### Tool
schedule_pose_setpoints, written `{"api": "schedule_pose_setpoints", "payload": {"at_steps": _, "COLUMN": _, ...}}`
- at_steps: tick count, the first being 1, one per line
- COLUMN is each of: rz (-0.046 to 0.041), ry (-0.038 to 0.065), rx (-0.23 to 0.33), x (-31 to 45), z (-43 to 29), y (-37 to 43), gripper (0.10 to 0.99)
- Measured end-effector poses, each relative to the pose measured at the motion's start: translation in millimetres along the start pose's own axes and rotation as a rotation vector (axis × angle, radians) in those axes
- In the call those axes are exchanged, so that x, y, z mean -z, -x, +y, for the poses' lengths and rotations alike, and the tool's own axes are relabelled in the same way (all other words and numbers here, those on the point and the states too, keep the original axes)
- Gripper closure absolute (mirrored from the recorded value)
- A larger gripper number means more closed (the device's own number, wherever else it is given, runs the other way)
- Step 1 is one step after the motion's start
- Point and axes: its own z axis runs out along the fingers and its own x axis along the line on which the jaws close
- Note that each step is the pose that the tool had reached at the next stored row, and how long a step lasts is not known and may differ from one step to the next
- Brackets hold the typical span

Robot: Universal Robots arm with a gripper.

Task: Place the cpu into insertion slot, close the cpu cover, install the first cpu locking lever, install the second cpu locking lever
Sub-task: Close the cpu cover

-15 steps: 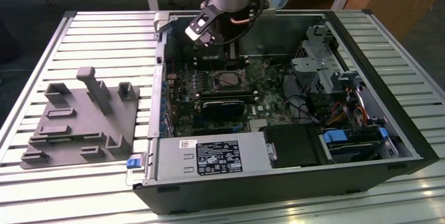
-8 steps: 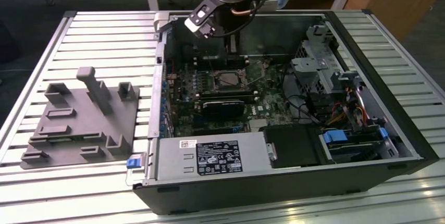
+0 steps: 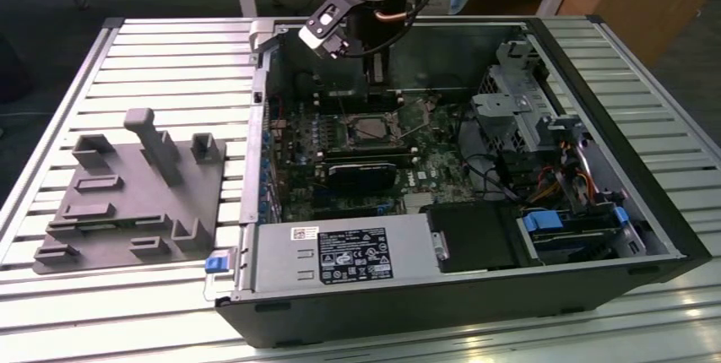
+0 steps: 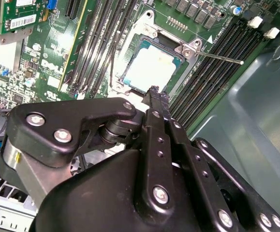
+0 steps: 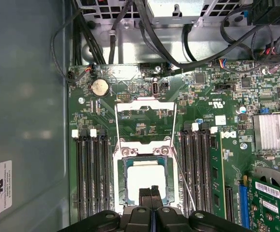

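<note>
The cpu (image 5: 144,180) lies with its pale face up inside the insertion slot (image 5: 124,166) on the green motherboard; it shows in both wrist views (image 4: 152,71). The cpu cover (image 5: 146,102) is swung open beyond the slot, and green board shows through its window. A thin lever rod (image 4: 218,57) sticks out free beside the slot. My gripper (image 5: 151,193) hangs just above the cpu's near edge, its black fingers pressed together with nothing between them. In the exterior view the gripper (image 3: 377,83) points down over the slot (image 3: 372,131) inside the open case.
Black memory slots (image 5: 92,174) flank the socket on both sides. A black card (image 3: 363,173) lies just in front of it. Cables (image 5: 154,34) and a drive cage (image 3: 512,101) crowd the exterior view's right. A grey fixture (image 3: 130,190) sits outside the case.
</note>
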Motion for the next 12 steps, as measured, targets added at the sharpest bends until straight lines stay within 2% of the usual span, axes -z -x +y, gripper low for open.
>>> {"api": "schedule_pose_setpoints", "payload": {"at_steps": 7, "rz": -0.0002, "ry": 0.000, "rx": 0.000, "x": 0.1, "z": 0.5, "y": -0.1, "gripper": 0.980}}
{"api": "schedule_pose_setpoints", "payload": {"at_steps": 12, "rz": -0.0001, "ry": 0.000, "rx": 0.000, "x": -0.3, "z": 5.7, "y": -1.0, "gripper": 0.980}}
